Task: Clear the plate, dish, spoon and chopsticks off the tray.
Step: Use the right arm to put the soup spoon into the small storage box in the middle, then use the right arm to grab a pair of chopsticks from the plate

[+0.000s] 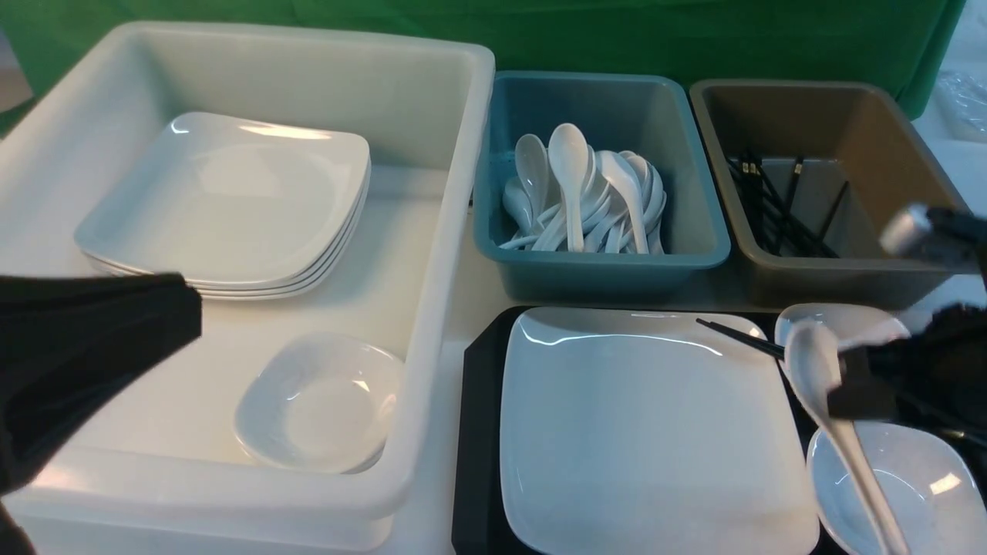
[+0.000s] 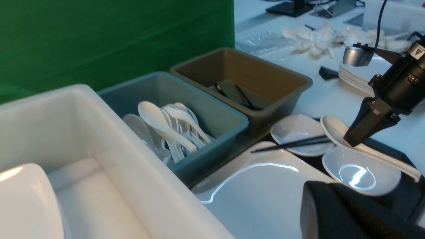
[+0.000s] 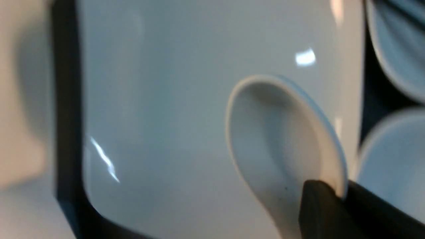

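While R fingers [image 1: 860, 393] pinch spoon [image 1: 808, 362] | chopsticks [image 1: 740, 337] just behind | plate [image 1: 648, 432] adj.

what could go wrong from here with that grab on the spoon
1. The right gripper pinches only the thin glossy rim of the spoon, so it could slip, swivel or drop.
2. The spoon's handle hangs over the near dish, so a swing may clip it.
3. The chopsticks lie right beside the grip and could get dragged across the plate.
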